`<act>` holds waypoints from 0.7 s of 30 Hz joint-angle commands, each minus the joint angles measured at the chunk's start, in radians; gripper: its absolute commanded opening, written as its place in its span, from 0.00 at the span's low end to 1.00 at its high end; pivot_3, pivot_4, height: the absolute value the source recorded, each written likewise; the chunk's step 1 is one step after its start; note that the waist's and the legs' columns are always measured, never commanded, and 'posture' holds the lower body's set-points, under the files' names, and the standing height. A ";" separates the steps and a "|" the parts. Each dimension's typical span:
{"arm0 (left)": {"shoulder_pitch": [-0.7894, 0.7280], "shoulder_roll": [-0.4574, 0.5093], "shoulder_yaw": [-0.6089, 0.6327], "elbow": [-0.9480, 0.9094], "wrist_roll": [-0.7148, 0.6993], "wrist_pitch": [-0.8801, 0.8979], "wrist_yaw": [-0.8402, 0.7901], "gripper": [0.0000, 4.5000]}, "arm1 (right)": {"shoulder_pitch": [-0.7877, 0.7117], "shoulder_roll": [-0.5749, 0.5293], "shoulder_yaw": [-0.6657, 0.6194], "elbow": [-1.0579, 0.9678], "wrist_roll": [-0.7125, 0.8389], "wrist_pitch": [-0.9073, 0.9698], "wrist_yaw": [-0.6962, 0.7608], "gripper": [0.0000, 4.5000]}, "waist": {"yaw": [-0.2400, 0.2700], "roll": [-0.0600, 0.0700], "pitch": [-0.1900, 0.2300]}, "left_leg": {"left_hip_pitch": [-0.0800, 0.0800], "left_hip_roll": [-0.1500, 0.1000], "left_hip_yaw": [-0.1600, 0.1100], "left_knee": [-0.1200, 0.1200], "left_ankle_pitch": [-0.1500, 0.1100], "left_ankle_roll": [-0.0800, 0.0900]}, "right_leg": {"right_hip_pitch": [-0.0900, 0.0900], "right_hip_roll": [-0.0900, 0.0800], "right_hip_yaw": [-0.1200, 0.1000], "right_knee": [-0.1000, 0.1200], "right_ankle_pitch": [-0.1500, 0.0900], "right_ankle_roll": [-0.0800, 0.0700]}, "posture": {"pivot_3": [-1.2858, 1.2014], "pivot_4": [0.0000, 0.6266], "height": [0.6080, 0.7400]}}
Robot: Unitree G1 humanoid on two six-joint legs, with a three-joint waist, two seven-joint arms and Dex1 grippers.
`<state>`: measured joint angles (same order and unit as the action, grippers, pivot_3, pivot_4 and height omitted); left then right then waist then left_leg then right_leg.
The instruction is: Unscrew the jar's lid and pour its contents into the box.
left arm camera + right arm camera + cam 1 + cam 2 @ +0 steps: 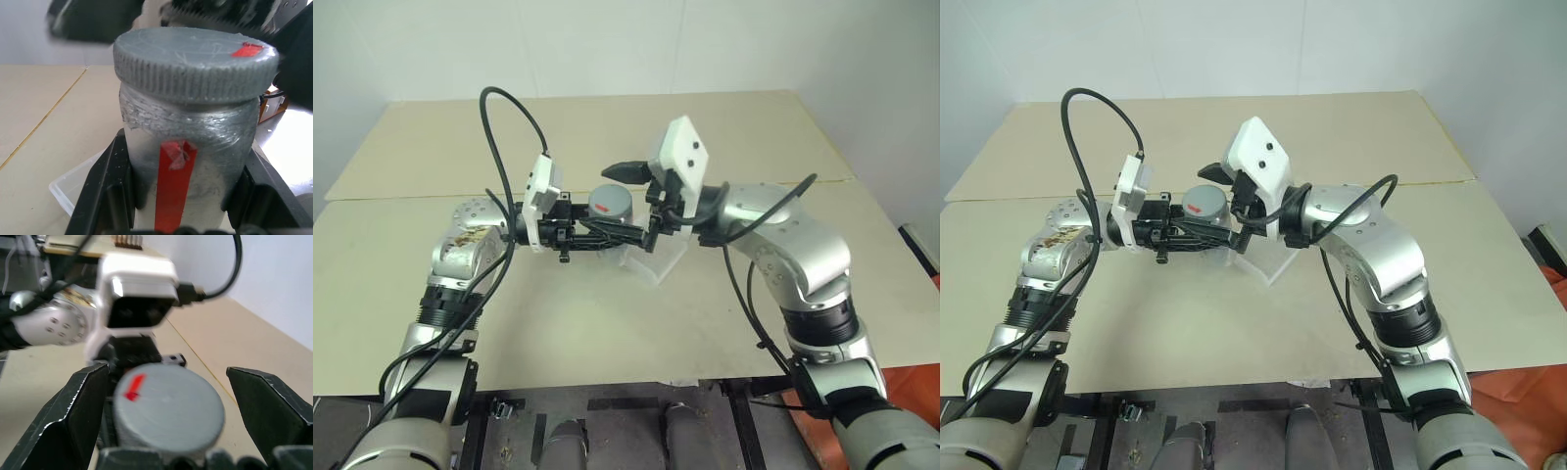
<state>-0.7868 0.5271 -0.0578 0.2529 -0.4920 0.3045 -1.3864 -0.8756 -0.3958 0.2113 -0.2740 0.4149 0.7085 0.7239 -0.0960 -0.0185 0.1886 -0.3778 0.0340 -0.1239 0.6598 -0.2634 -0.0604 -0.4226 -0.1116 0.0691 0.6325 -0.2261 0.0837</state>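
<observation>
My left gripper [615,233] is shut on the jar [188,147], a silvery-grey cylinder with a red strip down its side, and holds it upright above the table. The round grey lid [610,203], marked with a small red patch, sits on top of the jar. My right gripper [168,413] is open; its two black fingers [73,416] stand on either side of the lid with a gap on each side. The clear plastic box [662,260] lies on the table just below and in front of the jar. The contents are hidden inside the jar.
The beige table top [607,333] has a seam running across it behind the arms, and its front edge lies close to me. Black cables [494,127] loop up from both wrists. An orange object [1538,392] lies off the table at the right.
</observation>
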 commanded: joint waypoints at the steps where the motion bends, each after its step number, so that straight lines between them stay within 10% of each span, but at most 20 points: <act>1: -0.018 0.014 0.025 -0.039 -0.007 -0.018 -0.010 0.43 | -0.031 0.006 -0.028 -0.002 0.002 -0.014 -0.001 0.99 | 0.000 0.000 0.000 | 0.000 0.000 0.000 0.000 0.000 0.000 | 0.000 0.000 0.000 0.000 0.000 0.000 | 0.52 0.24 1.00; 21: 0.025 0.146 0.093 -0.065 -0.065 0.020 -0.099 0.43 | 0.057 -0.153 -0.181 0.045 0.074 -0.054 0.094 0.99 | 0.007 0.000 0.000 | 0.000 0.000 0.000 -0.001 0.000 0.000 | 0.000 0.000 0.000 -0.001 0.000 0.000 | 0.52 0.24 1.00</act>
<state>-0.7540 0.6686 0.0131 0.2284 -0.5352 0.3188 -1.4842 -0.8110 -0.5417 0.0512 -0.1842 0.4744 0.6828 0.8049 -0.0894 -0.0185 0.1887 -0.3778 0.0341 -0.1238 0.6592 -0.2636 -0.0599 -0.4226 -0.1115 0.0690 0.6317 -0.2261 0.0837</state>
